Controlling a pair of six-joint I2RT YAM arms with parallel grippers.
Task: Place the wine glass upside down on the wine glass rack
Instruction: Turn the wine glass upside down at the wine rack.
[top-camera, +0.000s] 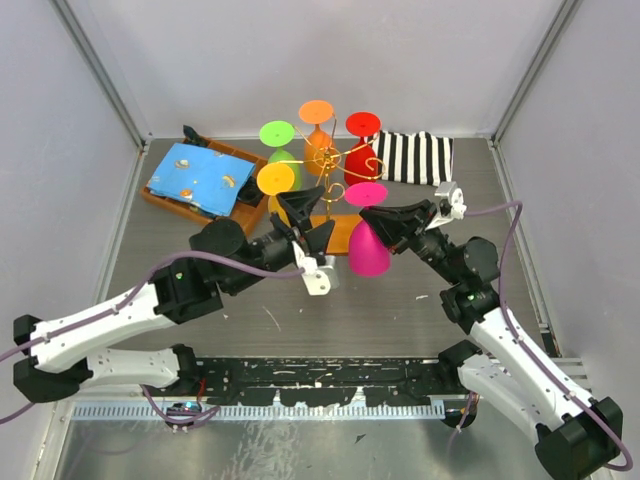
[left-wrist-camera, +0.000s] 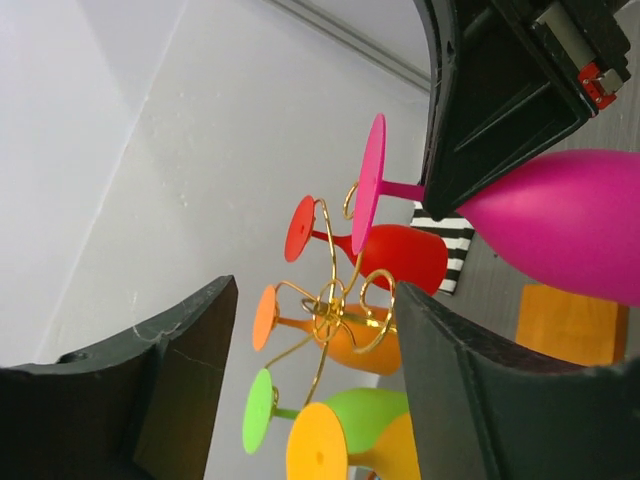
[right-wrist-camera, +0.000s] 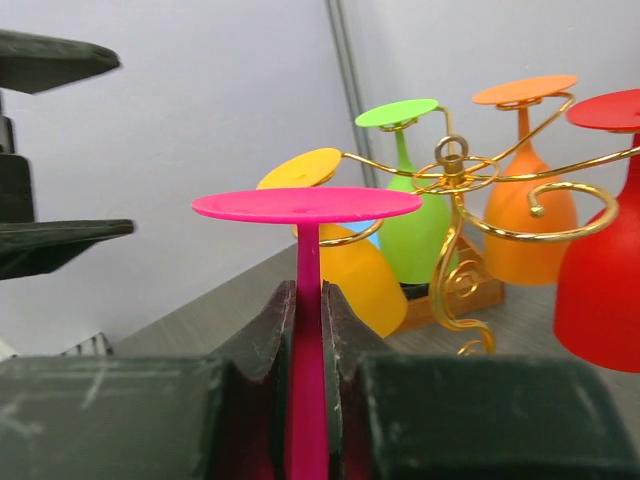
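- While the right pincer (right-wrist-camera: 308, 345) is clamping the stem of the pink wine glass (right-wrist-camera: 306, 206), both fingers are pressing flat against that stem.
- The pink wine glass is being held upside down in the air, foot up and bowl down, just in front of the rack (top-camera: 343, 232), at its right front corner.
- Whether its foot is touching a wire arm cannot be told.
- The left pincer (top-camera: 308, 228) is gaping open just left of the pink bowl, gripping nothing.
- Four other glasses are hanging upside down from the gold wire arms: yellow (top-camera: 276, 179), green (top-camera: 277, 133), orange (top-camera: 316, 111) and red (top-camera: 362, 124).
- A wooden tray (top-camera: 160, 198) is sitting at the far left, carrying a blue cloth (top-camera: 195, 175).
- A striped cloth (top-camera: 415, 157) is lying at the far right, beside the rack.
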